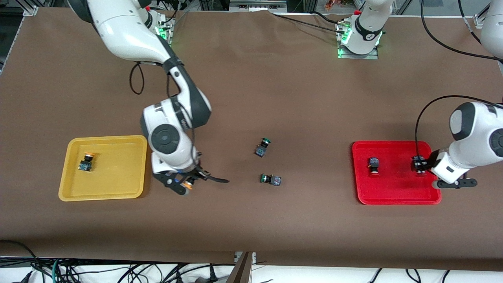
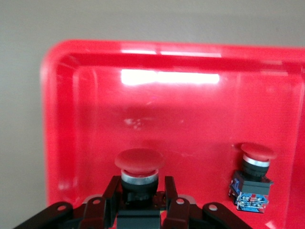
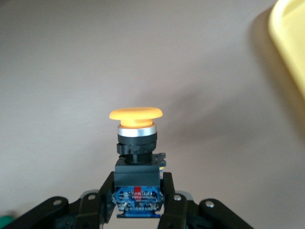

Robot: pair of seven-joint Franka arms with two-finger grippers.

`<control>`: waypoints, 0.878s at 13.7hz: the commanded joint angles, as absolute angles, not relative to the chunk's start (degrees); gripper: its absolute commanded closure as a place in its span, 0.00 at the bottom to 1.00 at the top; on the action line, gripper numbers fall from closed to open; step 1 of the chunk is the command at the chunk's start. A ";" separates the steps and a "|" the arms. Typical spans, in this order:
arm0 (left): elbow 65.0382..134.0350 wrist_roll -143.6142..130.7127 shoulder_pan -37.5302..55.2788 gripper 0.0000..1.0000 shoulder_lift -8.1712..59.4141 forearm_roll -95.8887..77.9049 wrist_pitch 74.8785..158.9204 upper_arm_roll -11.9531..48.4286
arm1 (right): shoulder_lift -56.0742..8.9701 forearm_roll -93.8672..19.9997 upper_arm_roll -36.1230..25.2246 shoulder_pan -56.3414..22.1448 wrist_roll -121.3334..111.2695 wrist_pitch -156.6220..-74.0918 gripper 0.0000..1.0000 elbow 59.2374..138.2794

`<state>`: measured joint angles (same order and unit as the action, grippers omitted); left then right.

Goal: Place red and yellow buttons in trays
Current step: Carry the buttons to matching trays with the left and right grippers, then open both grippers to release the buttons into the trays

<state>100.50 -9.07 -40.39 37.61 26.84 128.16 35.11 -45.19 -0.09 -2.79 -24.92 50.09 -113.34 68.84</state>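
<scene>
Clamped in the right pincer (image 1: 188, 183) just beside the yellow tray (image 1: 70, 188), a yellow button (image 3: 136, 125) hangs over the table (image 1: 275, 86), while the left pincer (image 1: 426, 167) grips a red button (image 2: 139, 167) over the red tray (image 2: 66, 119).

Legible markings: very few.

1. Left arm base (image 1: 363, 29): a small dark round mark with what looks like a single digit; the digit cannot be made out.
2. Right arm wrist housing (image 1: 181, 122): short white lettering along the dark casing, not readable.
3. Yellow button (image 3: 136, 157): red-and-blue label on its body carrying fine print, too small to read.

No other text, brand or number is readable.
</scene>
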 commanded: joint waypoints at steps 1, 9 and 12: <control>104.76 -6.59 -41.22 1.00 38.05 29.51 133.50 34.81 | -38.51 -0.97 -2.11 -19.01 36.70 -111.10 1.00 77.68; 104.42 -9.13 -40.17 0.04 40.52 32.96 136.41 32.70 | -34.98 -0.97 -2.99 -4.32 6.27 -113.80 1.00 88.66; 103.54 -9.05 -40.34 0.00 39.21 34.63 135.27 33.04 | -32.97 -0.97 -3.16 -2.55 1.77 -121.26 1.00 96.39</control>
<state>104.41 -8.53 -40.53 40.42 33.07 135.89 32.87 -37.39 -0.20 -3.37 -3.07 4.73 -116.77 88.62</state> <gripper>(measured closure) 0.361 0.590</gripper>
